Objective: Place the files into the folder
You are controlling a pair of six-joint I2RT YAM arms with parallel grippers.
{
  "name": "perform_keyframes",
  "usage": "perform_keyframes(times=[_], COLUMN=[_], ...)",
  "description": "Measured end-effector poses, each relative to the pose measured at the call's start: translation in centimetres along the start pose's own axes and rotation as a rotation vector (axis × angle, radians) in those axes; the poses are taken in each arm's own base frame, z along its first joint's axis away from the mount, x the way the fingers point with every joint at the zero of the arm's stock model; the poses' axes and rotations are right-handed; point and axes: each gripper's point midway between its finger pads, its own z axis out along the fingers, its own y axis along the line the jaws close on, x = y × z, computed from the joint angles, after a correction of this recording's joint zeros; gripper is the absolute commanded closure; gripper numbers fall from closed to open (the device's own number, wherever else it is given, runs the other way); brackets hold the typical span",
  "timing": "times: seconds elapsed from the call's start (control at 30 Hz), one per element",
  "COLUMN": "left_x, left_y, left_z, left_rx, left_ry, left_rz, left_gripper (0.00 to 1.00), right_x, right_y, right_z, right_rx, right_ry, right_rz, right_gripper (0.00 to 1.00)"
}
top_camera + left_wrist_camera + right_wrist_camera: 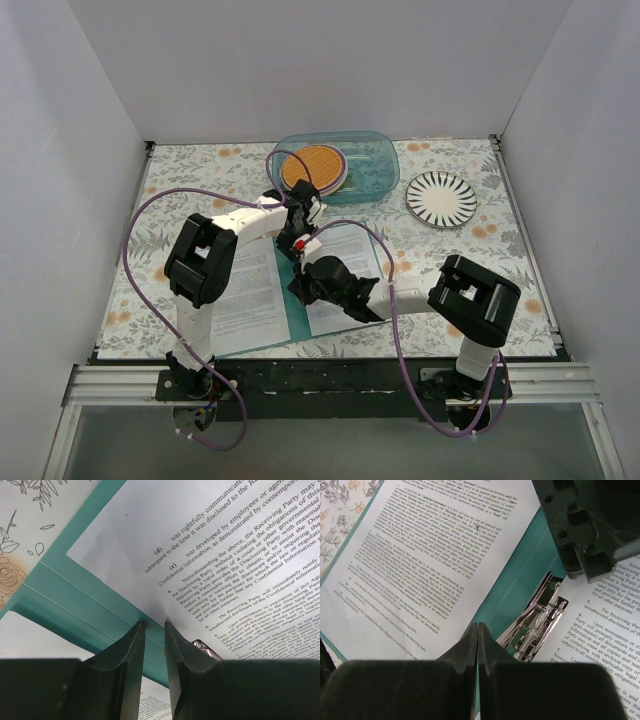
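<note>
Two robot arms meet over an open green folder (pixel 520 575) lying flat on a flower-patterned table (pixel 450 260). Printed sheets (pixel 252 295) lie on both of its covers, either side of the bare spine. The left hand (pixel 154 625), fingers slightly parted and gripping nothing, hangs over the spine near its far end. The right hand (pixel 478 625), fingers pressed together on nothing, points at the spine just beside the silver clip (pixel 540 615). A blue container (pixel 370 165) and a striped plate (pixel 441 198) sit behind.
</note>
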Motion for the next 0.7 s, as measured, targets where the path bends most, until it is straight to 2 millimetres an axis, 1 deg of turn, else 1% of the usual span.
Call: perform_keyframes(times=[0.2,0.47,0.7], left_x=[0.0,0.0,0.0], left_y=[0.0,0.0,0.0], left_z=[0.0,0.0,0.0], left_rx=[0.0,0.001,0.001], left_ry=[-0.002,-0.003,-0.003], left_rz=[0.002,0.004,0.007], left_gripper=[0.79,0.79,0.79], right_x=[-0.1,0.3,1.5], right_y=[0.1,0.1,0.0], right_z=[0.0,-0.1,0.0], right_rx=[-0.005,-0.014,-0.022], right_ry=[-0.012,-0.011,-0.004], right_rz=[0.022,0.039,0.063], right_gripper=[0.99,0.99,0.99])
